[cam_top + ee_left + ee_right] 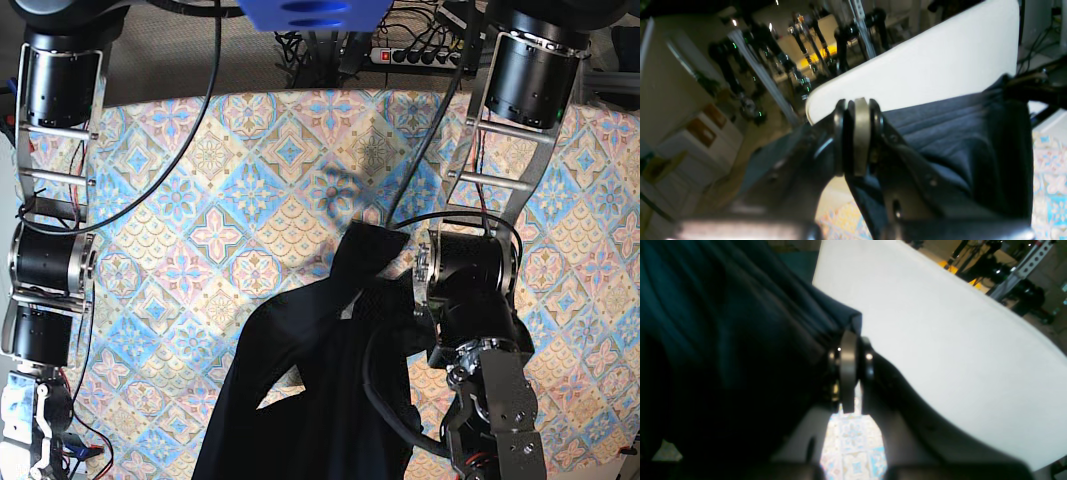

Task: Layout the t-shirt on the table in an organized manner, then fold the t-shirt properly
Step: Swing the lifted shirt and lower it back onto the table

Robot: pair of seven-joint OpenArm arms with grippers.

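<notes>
Base view — t-shirt (310, 400) hanging above the table (200, 200), both hands clamped on it.

The t-shirt (320, 390) is soft, matt black cloth hanging in loose folds, the desk (200, 200) carries a smooth, matt cover printed with pastel tiles, and each claw, left (858, 133) and right (848, 370), shows dark, semi-glossy hard plastic or metal.
</notes>
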